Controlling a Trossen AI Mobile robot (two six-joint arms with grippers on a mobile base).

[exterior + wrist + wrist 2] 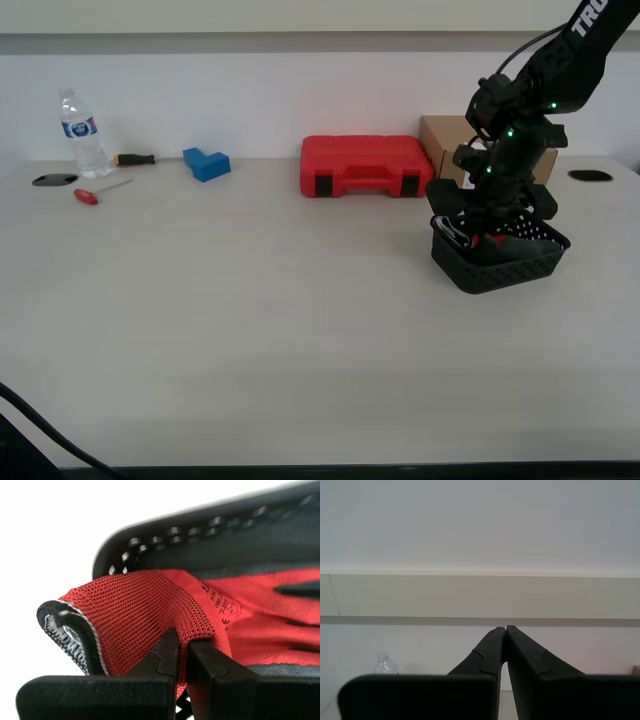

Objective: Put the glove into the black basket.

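The red knit glove with a black-and-white cuff edge lies in the black perforated basket. My first gripper is shut on a fold of the glove's red knit near the cuff. In the exterior view the basket stands at the exterior view's right of the table, the first gripper reaches down into it, and only a bit of the glove shows. My second gripper is shut and empty, raised and facing the wall; it does not show in the exterior view.
A red tool case and a brown cardboard box stand just behind the basket. At the far left of the exterior view are a water bottle, two screwdrivers and a blue block.
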